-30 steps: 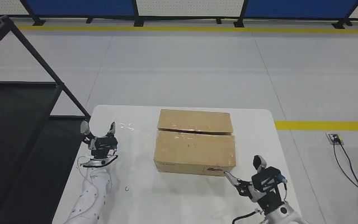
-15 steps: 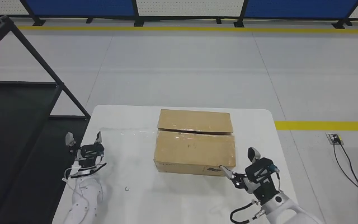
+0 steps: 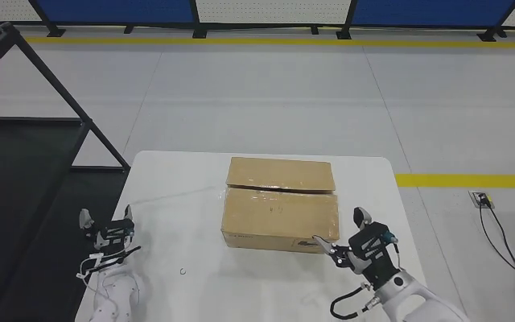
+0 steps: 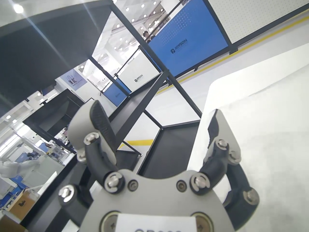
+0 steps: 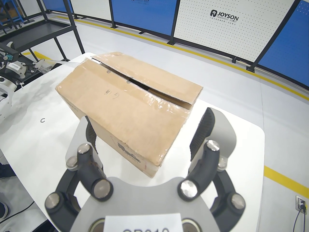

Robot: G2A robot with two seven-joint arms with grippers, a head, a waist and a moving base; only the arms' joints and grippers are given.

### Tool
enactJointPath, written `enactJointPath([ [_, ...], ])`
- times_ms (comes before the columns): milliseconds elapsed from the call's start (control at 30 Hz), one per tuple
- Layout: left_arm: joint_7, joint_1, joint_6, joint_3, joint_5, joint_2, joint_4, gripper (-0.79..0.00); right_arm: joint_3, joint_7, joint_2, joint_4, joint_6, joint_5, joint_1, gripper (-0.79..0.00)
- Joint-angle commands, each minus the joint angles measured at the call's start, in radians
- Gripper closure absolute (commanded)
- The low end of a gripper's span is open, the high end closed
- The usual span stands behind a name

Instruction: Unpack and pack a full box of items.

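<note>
A brown cardboard box (image 3: 280, 205) stands in the middle of the white table (image 3: 193, 249). Its top flaps are slightly parted along the seam (image 5: 144, 86). A thin strip of clear tape (image 5: 52, 61) trails from the box's top toward the table's left edge. My left gripper (image 3: 106, 226) hangs over that left edge, open and holding nothing (image 4: 157, 119). My right gripper (image 3: 342, 233) stands open just in front of the box's front right corner (image 5: 147, 124), its fingers spread wider than that corner and not touching it.
A small C-shaped ring (image 3: 183, 270) lies on the table in front of the box, also seen in the right wrist view (image 5: 42, 120). A black metal rack (image 3: 48, 161) stands just left of the table. The left arm (image 5: 12, 68) shows to the left of the box.
My left gripper has drawn back from the table's left part to beyond its left edge. My right gripper has moved slightly closer to the box's front right corner.
</note>
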Motion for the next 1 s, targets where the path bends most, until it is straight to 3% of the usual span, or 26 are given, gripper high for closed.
enactJointPath([
  [0,-0.001,0.009,-0.002,-0.006,-0.007,-0.001,0.007,-0.785,-0.003,0.002,0.0,0.0,0.0,-0.003,0.003,-0.785],
  [300,0.012,0.038,-0.001,-0.026,-0.039,-0.005,0.026,-0.785,-0.021,0.02,0.001,-0.004,0.001,-0.015,0.018,-0.785],
  [567,0.041,0.077,0.024,-0.043,-0.04,-0.008,-0.04,-0.785,-0.032,0.054,0.002,-0.018,0.002,-0.024,0.036,-0.785],
  [733,0.081,0.107,-0.042,-0.045,-0.03,-0.007,-0.105,-0.785,-0.032,0.093,0.005,-0.026,-0.017,-0.056,0.039,-0.785],
  [833,0.108,0.133,-0.118,-0.043,0.06,0.004,-0.163,-0.785,-0.029,0.107,0.006,-0.033,-0.018,-0.067,0.037,-0.785],
  [967,0.108,0.133,-0.118,-0.043,0.06,0.004,-0.163,-0.785,-0.029,0.107,0.006,-0.033,-0.018,-0.067,0.037,-0.785],
])
